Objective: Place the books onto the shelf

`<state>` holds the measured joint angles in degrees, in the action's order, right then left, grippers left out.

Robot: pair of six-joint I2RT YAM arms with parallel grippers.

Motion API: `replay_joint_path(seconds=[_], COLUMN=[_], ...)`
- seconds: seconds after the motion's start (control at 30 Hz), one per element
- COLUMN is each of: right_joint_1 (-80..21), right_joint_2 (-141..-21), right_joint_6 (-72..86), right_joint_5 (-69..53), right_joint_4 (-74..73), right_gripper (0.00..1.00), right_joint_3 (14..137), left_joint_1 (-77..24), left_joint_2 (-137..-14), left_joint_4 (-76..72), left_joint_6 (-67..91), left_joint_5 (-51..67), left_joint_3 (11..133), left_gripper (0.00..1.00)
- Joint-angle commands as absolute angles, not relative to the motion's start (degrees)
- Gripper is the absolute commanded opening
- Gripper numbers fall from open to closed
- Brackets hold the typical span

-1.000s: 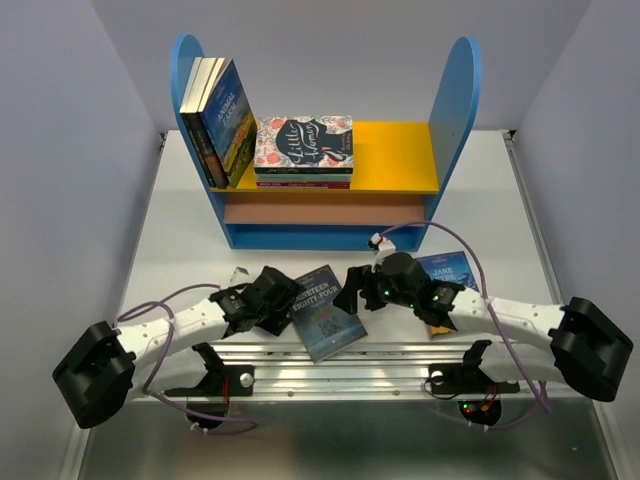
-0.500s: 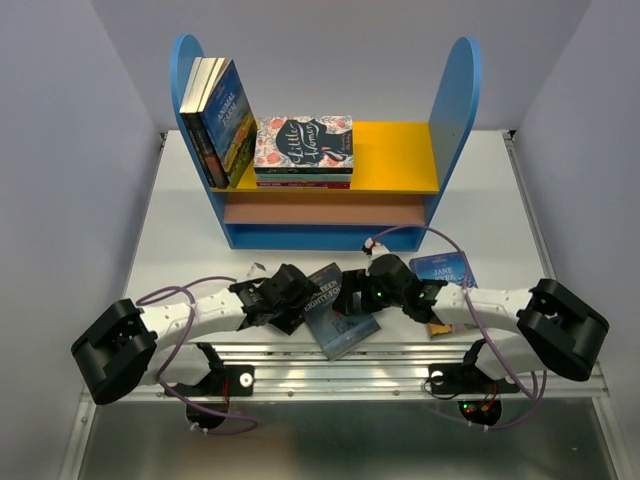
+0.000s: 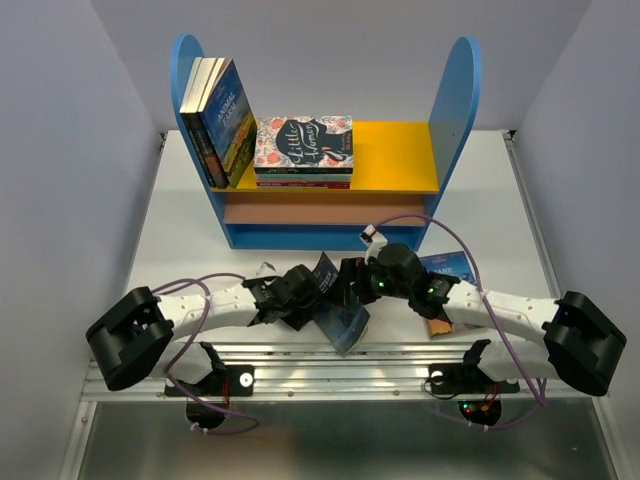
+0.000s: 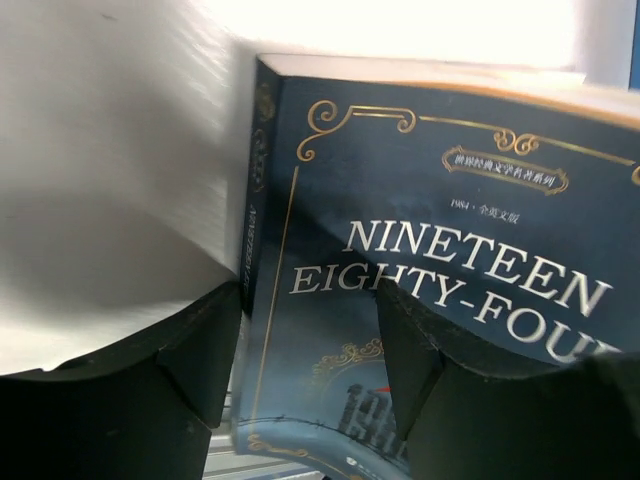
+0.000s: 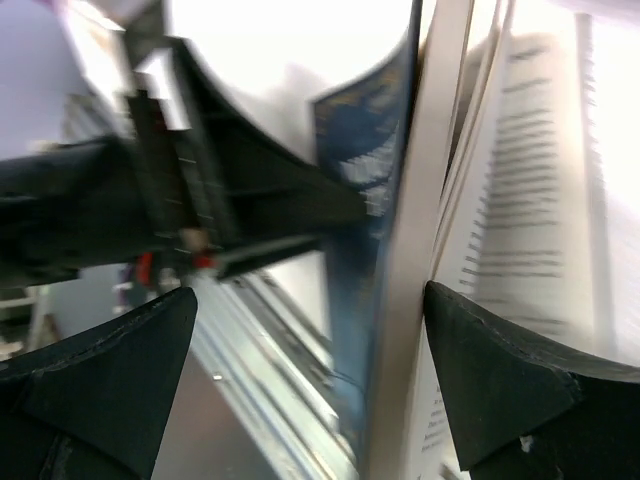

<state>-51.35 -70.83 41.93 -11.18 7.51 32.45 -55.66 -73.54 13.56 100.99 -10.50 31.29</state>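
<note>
The left arm stretches low from its elbow at the far left, and the left gripper (image 4: 310, 305) straddles the spine edge of Nineteen Eighty-Four (image 4: 470, 270) with its jaws partly apart; I cannot tell whether they pinch it. The book lies with its right side bent up between both grippers, with the shelf (image 3: 455, 110) beyond them. The right arm reaches in low from the right, and the right gripper (image 5: 310, 292) is spread wide around the cover and fanned pages.

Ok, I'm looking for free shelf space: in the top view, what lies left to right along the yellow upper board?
left blue side panel → upright books → flat stack topped by Little Women → bare yellow board → right blue side panel
</note>
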Motion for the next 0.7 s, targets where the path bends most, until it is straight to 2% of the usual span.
replay_joint_path(seconds=[0.0, 0.17, 0.27, 0.43, 0.6, 0.67], right_joint_1=[-52.5, -52.5, -52.5, -52.5, -52.5, -52.5], right_joint_2=[-70.8, -71.9, -71.9, -70.5, -69.4, -69.6], right_joint_6=[45.8, 46.8, 46.7, 42.5, 40.9, 40.9], right_joint_5=[-20.5, -21.6, -17.3, -5.5, -5.0, -5.1], right_joint_4=[15.5, 15.9, 12.1, -3.0, -4.8, -4.7], right_gripper=[1.00, 1.00, 1.00, 1.00, 0.97, 0.76], right_joint_3=[35.4, 34.8, 34.8, 37.5, 38.0, 37.7], left_joint_1=[-56.7, -57.1, -57.1, -57.0, -57.1, -57.0], left_joint_2=[-79.1, -80.3, -80.0, -78.5, -78.3, -78.8], left_joint_4=[12.9, 12.8, 13.0, 14.0, 14.5, 14.6], left_joint_6=[100.3, 99.9, 100.1, 100.8, 101.1, 101.2], left_joint_5=[-9.0, -8.6, -9.0, -10.0, -10.5, -10.3], left_joint_3=[31.6, 32.3, 32.1, 31.6, 31.6, 31.6], left_gripper=[0.66, 0.66, 0.66, 0.66, 0.66, 0.66])
